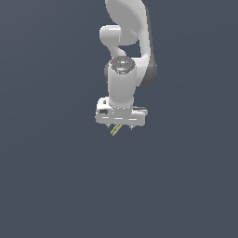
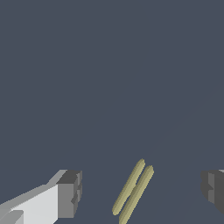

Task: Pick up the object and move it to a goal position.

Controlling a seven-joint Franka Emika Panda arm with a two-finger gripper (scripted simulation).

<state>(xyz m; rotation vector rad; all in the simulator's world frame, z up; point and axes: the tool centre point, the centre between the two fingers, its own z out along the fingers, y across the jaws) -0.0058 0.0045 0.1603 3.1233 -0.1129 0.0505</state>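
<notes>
Grey-padded white gripper (image 2: 142, 192) fingers (image 2: 70, 194) stand wide apart, and the thin yellow-tan two-pronged object (image 2: 133, 192) lies tilted between them, touching neither pad, against plain dark blue-grey ground (image 1: 56, 186).

i'm seeing the object (image 1: 115, 129) as a tiny yellow-tan piece made of two slender rods lying side by side, nearly touching along their length. in the wrist view the object (image 2: 133, 193) is showing rounded ends, and one rod is sitting slightly offset along the other, so their tips are not lining up. in the exterior view it is slanting diagonally, its upper end leaning toward the exterior view's right, and it is showing just below the arm's white hand. whether it is resting on the dark surface, i cannot tell.
</notes>
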